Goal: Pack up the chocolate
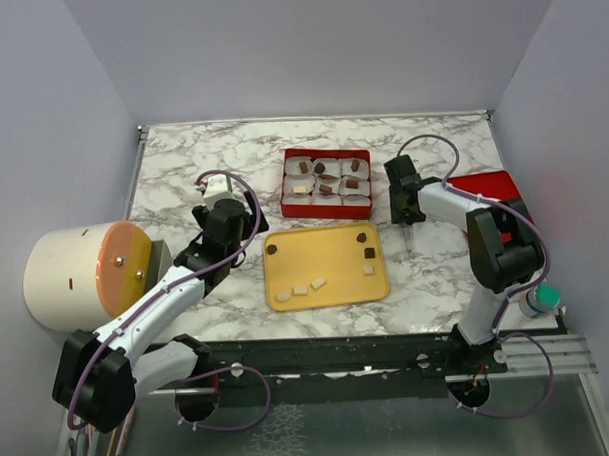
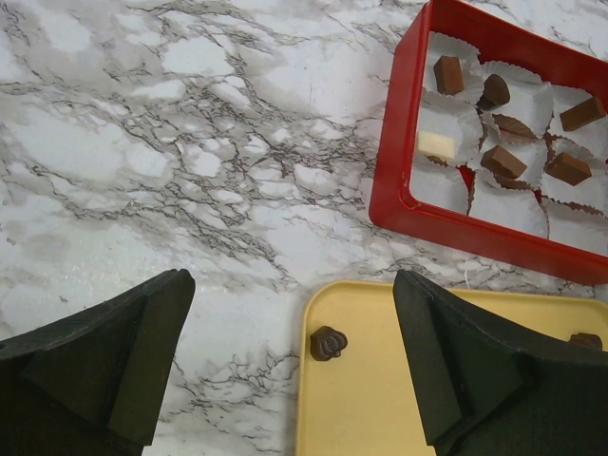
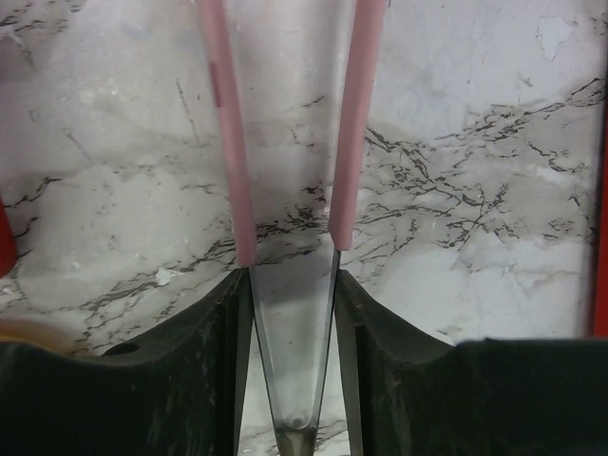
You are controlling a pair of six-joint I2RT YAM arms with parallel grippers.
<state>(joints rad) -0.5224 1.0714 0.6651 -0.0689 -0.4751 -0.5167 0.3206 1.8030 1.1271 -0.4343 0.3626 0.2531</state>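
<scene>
Several brown chocolate pieces sit in white paper cups in the red box (image 1: 325,152), which also shows in the left wrist view (image 2: 389,190). The yellow tray (image 1: 326,269) holds three dark pieces, one at its far left corner (image 1: 271,248), and several pale pieces. My left gripper (image 1: 234,225) is open and empty above the table, its fingers (image 2: 123,361) left of and behind that corner piece (image 2: 328,343). My right gripper (image 1: 406,219) holds metal tongs (image 3: 290,380) with pink tips (image 3: 228,142), which hang empty over bare marble to the right of the box.
A white drum with an orange lid (image 1: 81,276) lies at the left table edge. A red box lid (image 1: 488,187) lies behind the right arm. A green-capped object (image 1: 540,300) sits at the right front corner.
</scene>
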